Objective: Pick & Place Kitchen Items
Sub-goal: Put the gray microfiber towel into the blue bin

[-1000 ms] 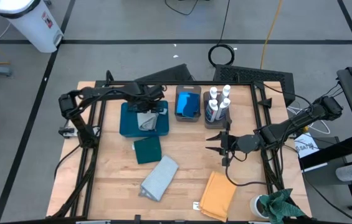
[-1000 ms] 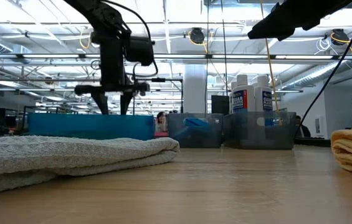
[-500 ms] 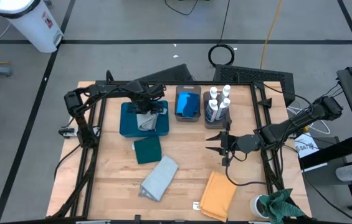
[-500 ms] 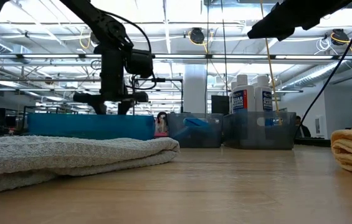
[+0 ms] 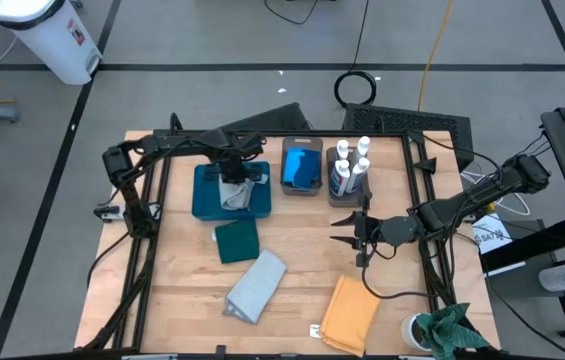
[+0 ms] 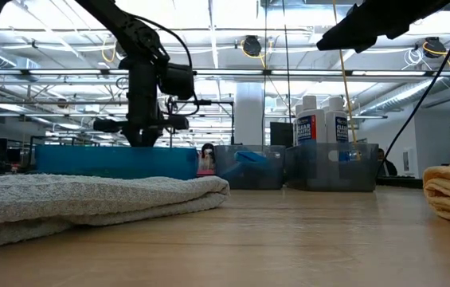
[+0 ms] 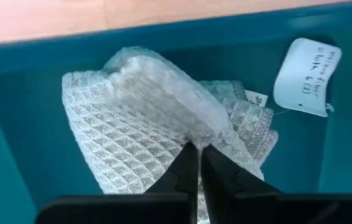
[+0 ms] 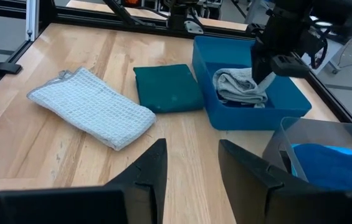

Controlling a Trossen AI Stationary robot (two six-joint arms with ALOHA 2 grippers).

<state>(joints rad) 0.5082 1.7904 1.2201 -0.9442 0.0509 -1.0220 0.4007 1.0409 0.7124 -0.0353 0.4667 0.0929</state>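
So over on the left of the overhead shot, the left gripper is down inside the teal tray, and its wrist cam shows the two fingers squeezed right together, pinching a fold of the pale grey waffle cloth that's bunched up in the tray. A small white tag sits on the tray floor next to that cloth.

Just below the tray in the overhead frame is the folded dark teal cloth, flat on the wooden table. Lower down and a little right of it there's another pale grey folded cloth, lying at an angle. Then the mustard yellow cloth near the bottom, right of centre.

Moving right along the top of the table: a grey bin holding the blue cloths, and just to its right a second bin with the white bottles standing upright in it.

The right gripper hangs above bare table below the bottle bin, right of centre. Its fingers are parted about a quarter of the way with nothing between them.

Bottom right corner of the overhead view has the bright green rag stuffed in a white cup.
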